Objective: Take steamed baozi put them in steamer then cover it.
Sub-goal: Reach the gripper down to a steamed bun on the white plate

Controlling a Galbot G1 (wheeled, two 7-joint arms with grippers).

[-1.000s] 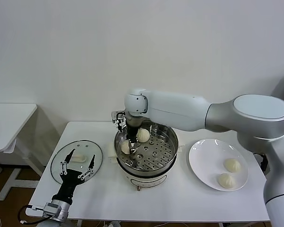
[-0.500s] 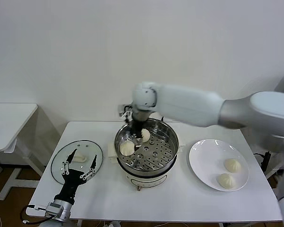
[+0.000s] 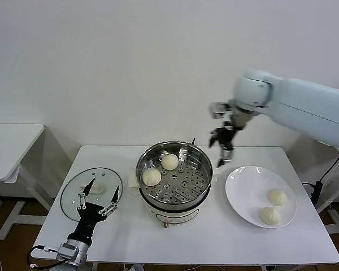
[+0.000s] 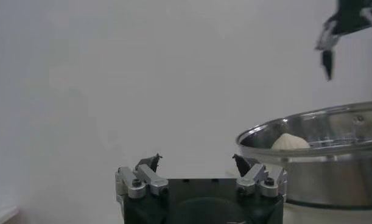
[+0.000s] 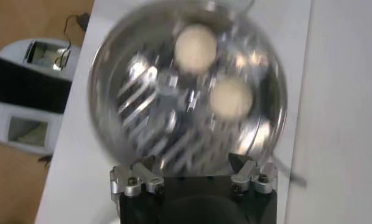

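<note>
The steamer [image 3: 186, 182] stands mid-table with two steamed baozi [image 3: 169, 161] [image 3: 151, 176] on its perforated tray. Two more baozi [image 3: 277, 196] [image 3: 269, 215] lie on the white plate [image 3: 243, 192] to its right. My right gripper [image 3: 221, 148] hangs open and empty in the air between the steamer and the plate. In the right wrist view it [image 5: 192, 164] looks down on the steamer [image 5: 143, 97] and both buns [image 5: 195, 47] [image 5: 231, 97]. My left gripper [image 3: 99, 197] rests open at the front left, over the glass lid [image 3: 70, 197]; in its own view [image 4: 196, 163] nothing sits between the fingers.
The glass lid's white handle [image 3: 95, 188] shows behind the left gripper's fingers. A second white table [image 3: 11, 141] stands off to the left. A wall runs close behind the table. The left wrist view shows the steamer's side [image 4: 332, 176] and one bun [image 4: 289, 142].
My right gripper opened over the steamer's left side, left a baozi on the tray, then rose and swung right toward the plate. The left arm stayed put.
</note>
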